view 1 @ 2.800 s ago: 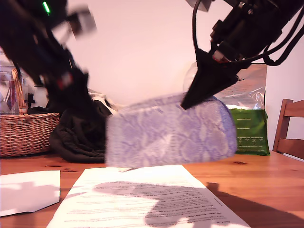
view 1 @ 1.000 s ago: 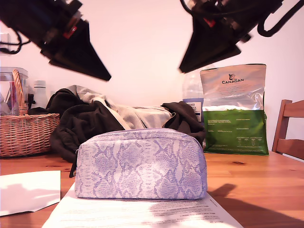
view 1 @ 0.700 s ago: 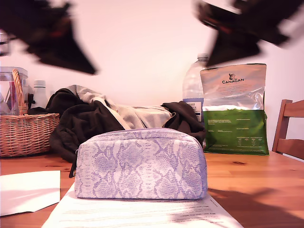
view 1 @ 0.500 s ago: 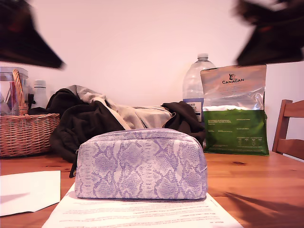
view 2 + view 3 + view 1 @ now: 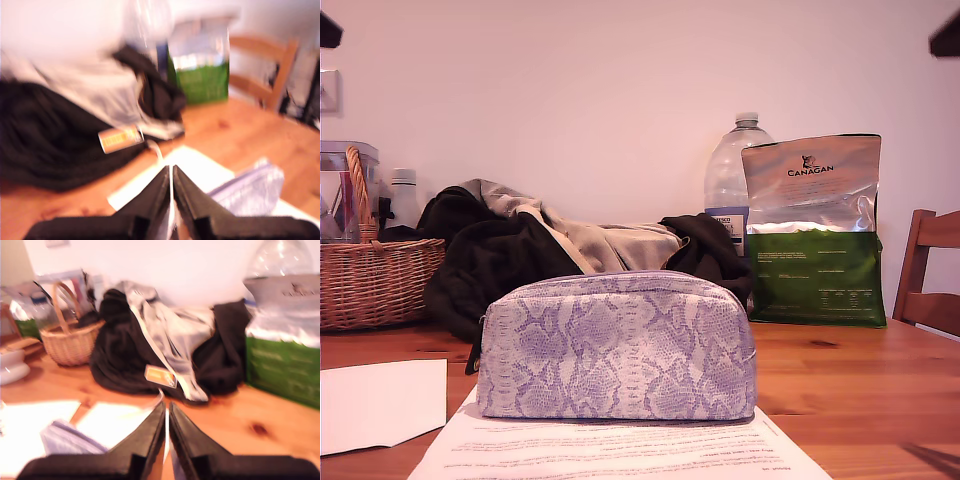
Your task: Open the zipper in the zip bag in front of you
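Observation:
The zip bag point(image 5: 615, 345), a lavender-and-white snakeskin pouch, stands upright on a printed sheet point(image 5: 620, 450) in the middle of the exterior view. Its zipper point(image 5: 610, 274) runs along the rounded top ridge. The black pull tab point(image 5: 473, 357) hangs at the end on the exterior view's left. Nothing touches the bag. Only dark slivers of the arms show in the exterior view's top corners. My first gripper point(image 5: 171, 172) is shut and empty, high above the table, with the bag point(image 5: 250, 192) below and to one side. My second gripper point(image 5: 166, 407) is likewise shut and empty, with the bag point(image 5: 62, 437) blurred below it.
Behind the bag lies a heap of dark clothes point(image 5: 500, 270). A wicker basket point(image 5: 370, 280) stands at the exterior view's left. A water bottle point(image 5: 735, 170), the green-and-silver Canagan bag point(image 5: 815, 230) and a wooden chair point(image 5: 930, 270) are at its right. A white paper point(image 5: 380, 400) lies front left.
The bag, earlier blurred and in motion between the two arms, now rests still on the printed sheet. Both arms have risen and swung outward to the exterior view's top corners.

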